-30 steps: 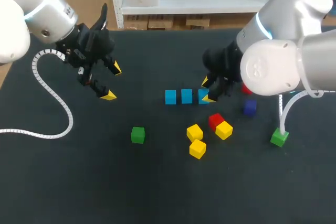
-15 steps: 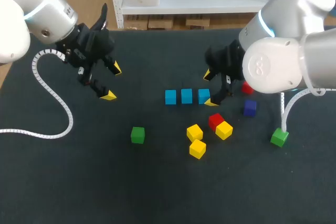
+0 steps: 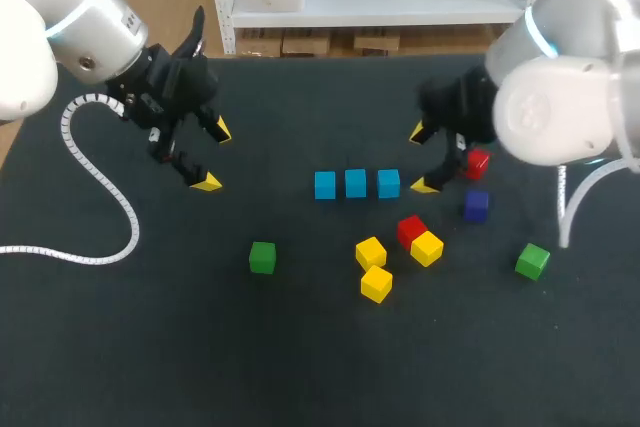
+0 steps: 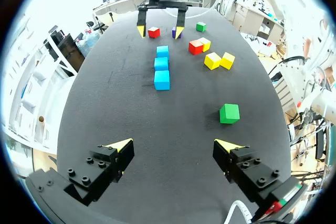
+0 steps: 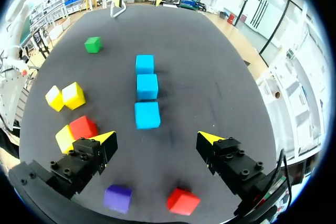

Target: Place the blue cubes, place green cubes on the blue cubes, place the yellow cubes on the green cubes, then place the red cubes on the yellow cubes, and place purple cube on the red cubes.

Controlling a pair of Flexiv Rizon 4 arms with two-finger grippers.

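1. Head view: the three small blue cubes (image 3: 356,183) sit in a row at mid-table, close together with slim gaps between them. So the bottom layer looks laid, and I judge green comes next. My right gripper (image 3: 421,159) hangs just beside the row's right end, fingers spread wide and holding nothing. My left gripper (image 3: 214,157) is well apart on the left side, equally spread and empty. The left green cube (image 3: 262,257) lies alone in front of the row, and the right green cube (image 3: 532,261) lies near the table's right side.

2. Left wrist view: the left green cube lies ahead of my left fingers and a little to one side, with bare black table cloth (image 4: 105,103) all around it. It looks like a light, stiff block with flat faces. I would pinch two opposite sides at mid-height so it cannot twist.

3. Right wrist view: the nearest blue cube sits just ahead of my spread right fingers, touching neither. The small purple cube (image 5: 117,198) and a loose red cube (image 5: 182,201) lie under my wrist. Three yellow cubes (image 5: 73,95) cluster beside another red one, possibly touching it.
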